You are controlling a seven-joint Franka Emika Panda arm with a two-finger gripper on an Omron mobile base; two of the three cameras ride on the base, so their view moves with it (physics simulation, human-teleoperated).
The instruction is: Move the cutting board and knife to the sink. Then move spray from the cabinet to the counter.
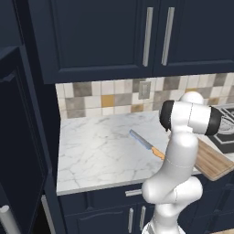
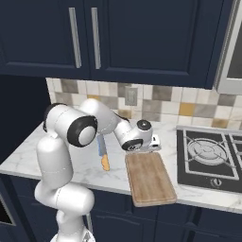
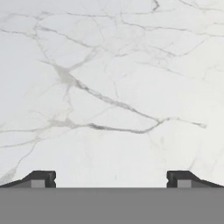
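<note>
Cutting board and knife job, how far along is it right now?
Nothing looks done yet. The cutting board and knife both lie on the counter. The open gripper is down just behind the board's far end, holding nothing. Both moves to the sink remain, then the spray.

Navy wall cupboards (image 2: pixel 94 38) are hanging overhead, long silver handles (image 1: pixel 157 36) catching the light. A tiled backsplash (image 1: pixel 109 98) in beige, grey and ochre is running behind the surface — a grey wall outlet (image 2: pixel 131 97) sitting in it. A black gas hob (image 2: pixel 208 158) is lying at the right, navy drawers (image 1: pixel 105 201) showing below.
</note>
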